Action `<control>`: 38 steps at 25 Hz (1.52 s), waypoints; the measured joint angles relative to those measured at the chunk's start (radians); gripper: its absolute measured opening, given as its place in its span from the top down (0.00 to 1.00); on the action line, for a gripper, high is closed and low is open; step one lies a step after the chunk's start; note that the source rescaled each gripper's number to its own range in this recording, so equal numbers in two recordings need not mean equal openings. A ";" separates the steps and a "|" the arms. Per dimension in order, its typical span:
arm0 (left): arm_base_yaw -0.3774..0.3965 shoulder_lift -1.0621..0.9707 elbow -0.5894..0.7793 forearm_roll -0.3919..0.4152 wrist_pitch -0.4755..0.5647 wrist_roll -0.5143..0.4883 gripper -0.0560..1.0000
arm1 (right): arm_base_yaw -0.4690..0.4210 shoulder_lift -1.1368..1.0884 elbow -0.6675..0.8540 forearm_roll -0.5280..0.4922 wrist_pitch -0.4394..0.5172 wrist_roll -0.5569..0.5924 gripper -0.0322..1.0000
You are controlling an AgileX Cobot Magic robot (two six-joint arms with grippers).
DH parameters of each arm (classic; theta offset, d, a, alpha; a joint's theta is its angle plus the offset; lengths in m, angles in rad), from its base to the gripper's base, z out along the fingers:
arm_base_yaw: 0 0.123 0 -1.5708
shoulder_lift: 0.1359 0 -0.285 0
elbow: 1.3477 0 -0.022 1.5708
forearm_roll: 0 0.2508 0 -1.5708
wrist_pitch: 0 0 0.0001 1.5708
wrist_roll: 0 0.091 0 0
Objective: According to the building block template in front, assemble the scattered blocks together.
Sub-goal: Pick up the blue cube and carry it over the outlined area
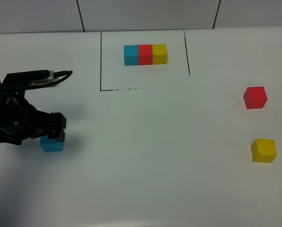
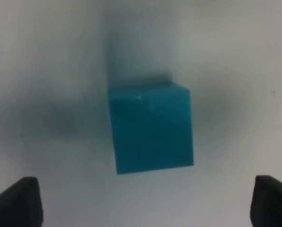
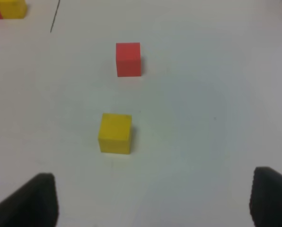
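My left arm (image 1: pixel 13 118) reaches in low from my left side, wrist bent downward, its left gripper (image 1: pixel 52 135) pointing down with jaws spread wide and clamping nothing, while my right gripper (image 3: pixel 153 203) hangs tilted forward, jaws likewise apart, nothing between them.

A high camera looks steeply down on the white table (image 1: pixel 145 156), taking in its full width, with the template row (image 1: pixel 145 54) at the far side. The left wrist camera hangs very close over the blue cube (image 2: pixel 150 127), blurred, the left fingers (image 2: pixel 18 203) at the picture's corners. The high view shares that cube. The right wrist camera sits farther back, looking slantwise at the yellow cube (image 3: pixel 115 133) and red cube (image 3: pixel 128 59), both also seen from above.
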 joint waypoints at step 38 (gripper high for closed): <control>-0.001 0.225 -0.132 0.003 0.021 -0.023 0.94 | 0.000 0.000 0.000 0.001 0.000 0.000 0.32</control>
